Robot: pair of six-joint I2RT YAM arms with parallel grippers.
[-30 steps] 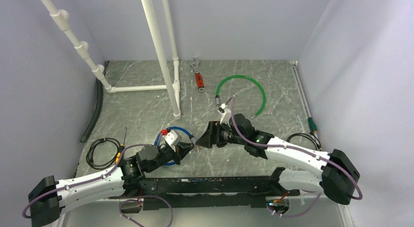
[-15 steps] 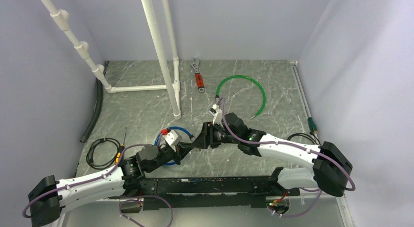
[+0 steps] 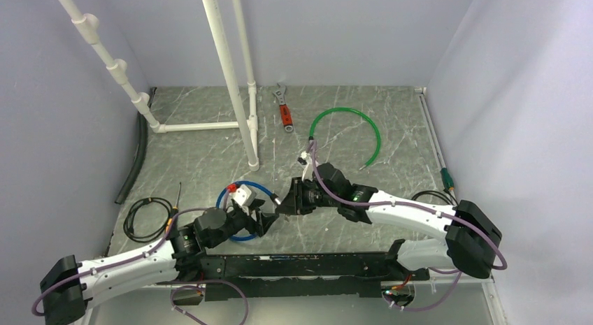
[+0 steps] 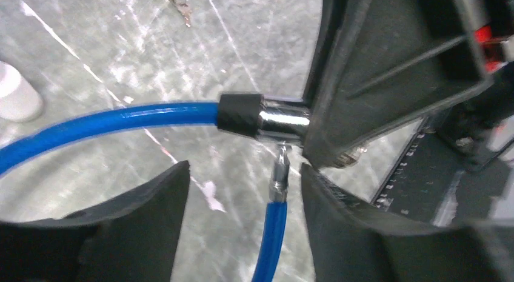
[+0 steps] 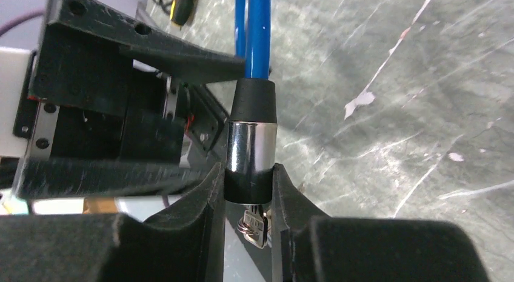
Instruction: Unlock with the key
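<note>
Tabletop (image 3: 210, 140) beneath lock (image 5: 251, 150) (between right fingers (image 5: 193, 216))

Grey marbled table (image 3: 196, 164) carries a green cable (image 3: 346, 110) and wrench (image 3: 285, 115).

A glossy blue plastic-coated cable (image 4: 121, 121) ended in a black collar (image 5: 253, 100) and a mirror-bright chrome cylinder (image 5: 250, 147); white veins streaked the grey-green stone-patterned table (image 3: 210, 150).

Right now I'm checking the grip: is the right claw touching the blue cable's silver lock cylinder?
Touching. The right wrist view shows the right claw clamped on the silver lock cylinder, both fingers pressed against its sides, no gap.
</note>
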